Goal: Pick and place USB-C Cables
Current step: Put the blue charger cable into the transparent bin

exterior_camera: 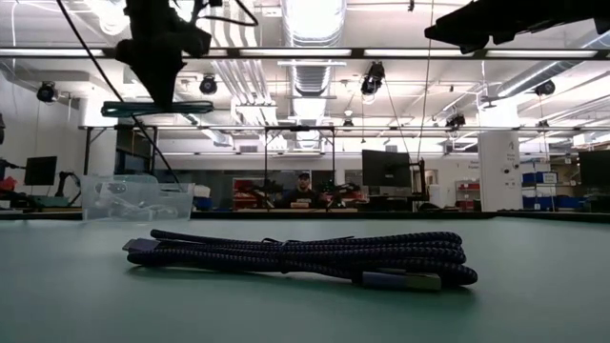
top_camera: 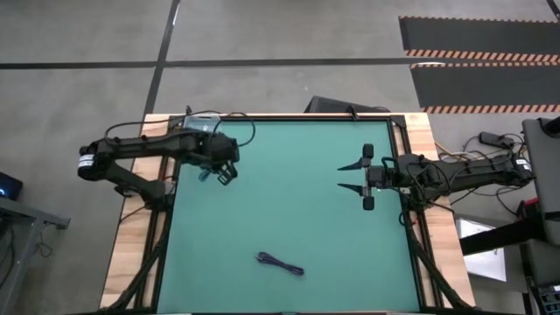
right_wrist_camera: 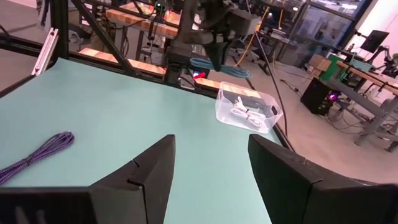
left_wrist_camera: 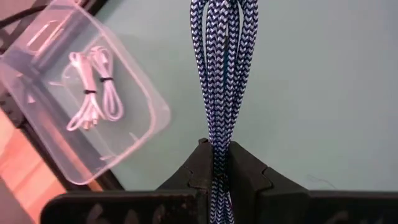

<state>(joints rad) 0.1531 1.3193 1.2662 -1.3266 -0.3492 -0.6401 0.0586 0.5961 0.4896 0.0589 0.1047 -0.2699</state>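
High view showed the smooth teal table (top_camera: pixel 289 201) with the left gripper (top_camera: pixel 226 168) raised over its far left part, just beside a clear plastic bin (top_camera: pixel 199 124) at the far left corner. Its dark fingers (left_wrist_camera: pixel 249 177) were clamped together on a teal cable (left_wrist_camera: pixel 217 68), a looped bundle with a woven herringbone braid in blue and white that hung straight from the grip. Seen from the right wrist, that bundle (right_wrist_camera: pixel 219 67) hung level above the bin (right_wrist_camera: pixel 247 111), slightly to one side of it.

Inside the bin, a shallow rounded-corner tub with see-through walls, lay two thin white cables (left_wrist_camera: pixel 93 93), each coiled long and cinched by a dark tie.

A dark purple cable (top_camera: pixel 280 263), braided and folded into a flat bundle with a metal plug (exterior_camera: pixel 400 280) at one end, lay on the mat well apart from the bin, toward the near edge.

The right gripper (top_camera: pixel 348 177) waited across the table from the bin, its wedge-shaped fingers (right_wrist_camera: pixel 146 171) spread apart.
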